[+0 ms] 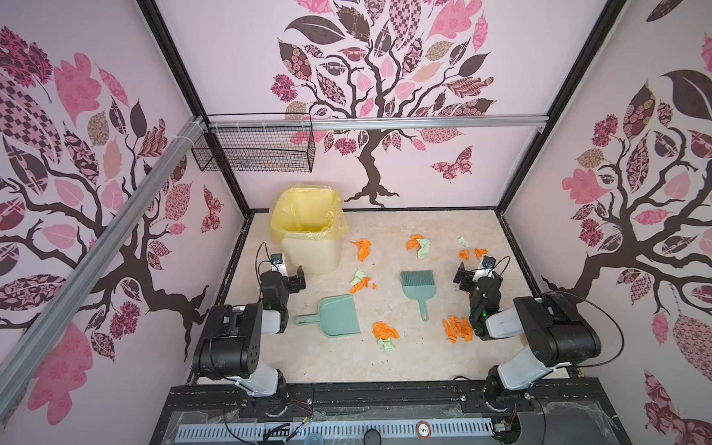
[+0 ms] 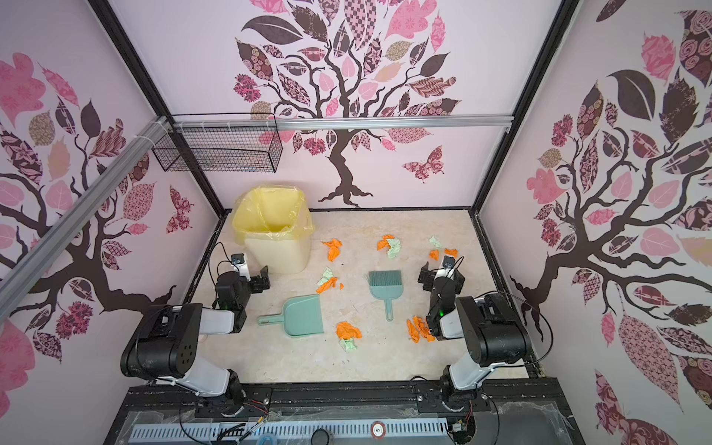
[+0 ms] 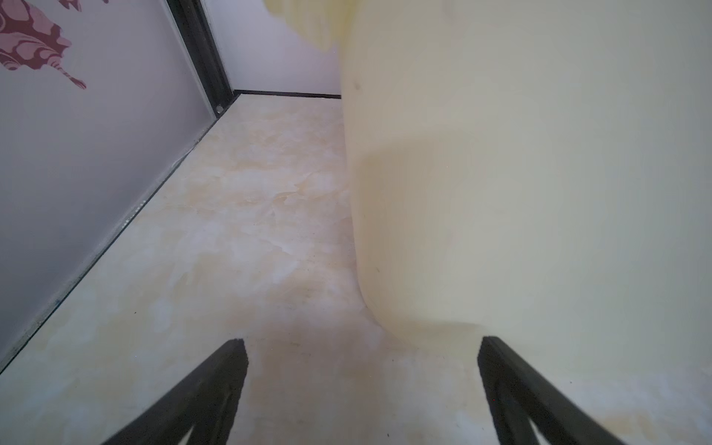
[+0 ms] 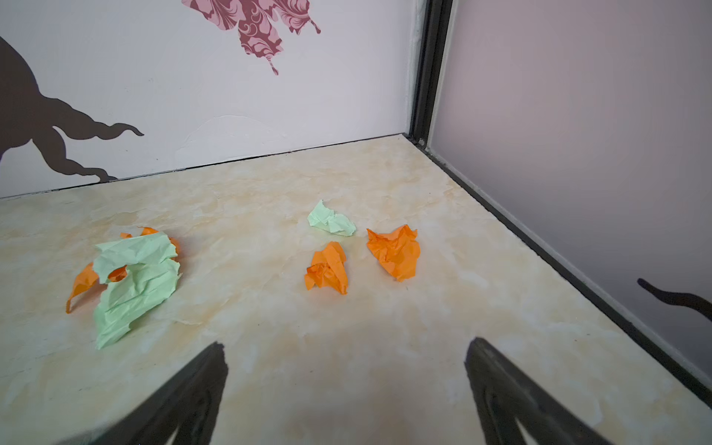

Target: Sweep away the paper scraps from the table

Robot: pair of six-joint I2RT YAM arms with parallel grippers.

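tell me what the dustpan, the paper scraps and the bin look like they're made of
Dustpan: likely moulded plastic, teal, smooth matte, one piece with its handle.
Paper scraps: thin paper, matte orange and mint, sharp creases where crumpled.
Bin: probably plastic, cream, smooth with a soft sheen and rounded corners.
Liner: thin translucent yellow plastic film, wrinkled and glossy over the rim.

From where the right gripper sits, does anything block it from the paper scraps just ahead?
Nothing visible does: only bare table lies between the open right gripper and the paper scraps ahead of it.
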